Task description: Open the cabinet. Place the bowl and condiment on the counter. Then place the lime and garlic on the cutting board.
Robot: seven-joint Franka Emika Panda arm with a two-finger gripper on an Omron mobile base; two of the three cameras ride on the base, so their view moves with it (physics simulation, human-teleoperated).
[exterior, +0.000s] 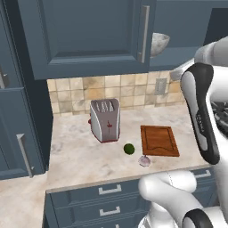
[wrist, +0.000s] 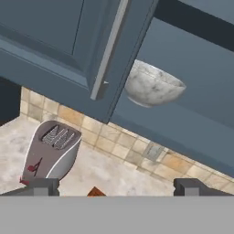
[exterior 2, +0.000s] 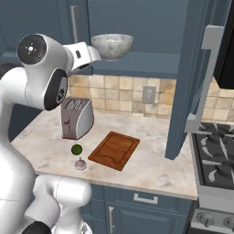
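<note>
Lime (exterior: 129, 148) (base views), bowl (wrist: 153, 86)

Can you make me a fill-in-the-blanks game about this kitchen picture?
1. The stone bowl sits inside the open ____.
2. The lime and the garlic lie on the ____, not on the cutting board.
3. The silver ____ stands left of the cutting board in the left base view.
4. The pincer is wide ____.

Missing words: cabinet; counter; toaster; open

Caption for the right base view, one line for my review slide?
Cabinet open, bowl on its shelf; lime and garlic beside the cutting board.
</note>
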